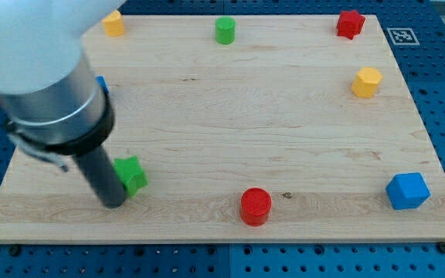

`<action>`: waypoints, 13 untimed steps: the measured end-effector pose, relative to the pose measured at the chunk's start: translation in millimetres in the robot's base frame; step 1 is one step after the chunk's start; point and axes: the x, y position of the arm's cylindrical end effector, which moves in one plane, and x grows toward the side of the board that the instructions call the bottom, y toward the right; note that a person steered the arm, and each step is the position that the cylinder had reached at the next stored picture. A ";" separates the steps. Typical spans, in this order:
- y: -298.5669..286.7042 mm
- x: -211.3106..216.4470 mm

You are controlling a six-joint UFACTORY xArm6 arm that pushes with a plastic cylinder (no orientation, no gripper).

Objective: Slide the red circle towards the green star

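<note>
The red circle (256, 206) lies near the board's bottom edge, a little right of the middle. The green star (132, 174) lies at the bottom left. My tip (114, 204) is down on the board, touching or just beside the green star's lower left side, far to the left of the red circle. The rod and arm hide part of the star's left side.
A wooden board (284, 116) carries a yellow block (113, 23) at top left, a green cylinder (224, 31) at top middle, a red block (350, 24) at top right, a yellow hexagon (366, 82) at right, a blue block (406, 191) at bottom right, and a blue block (102, 85) mostly hidden behind the arm.
</note>
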 end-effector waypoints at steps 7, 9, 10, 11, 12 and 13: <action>205.1 41.8; 180.2 6.0; 156.7 3.6; 169.6 5.7; 220.1 8.6; 251.4 6.5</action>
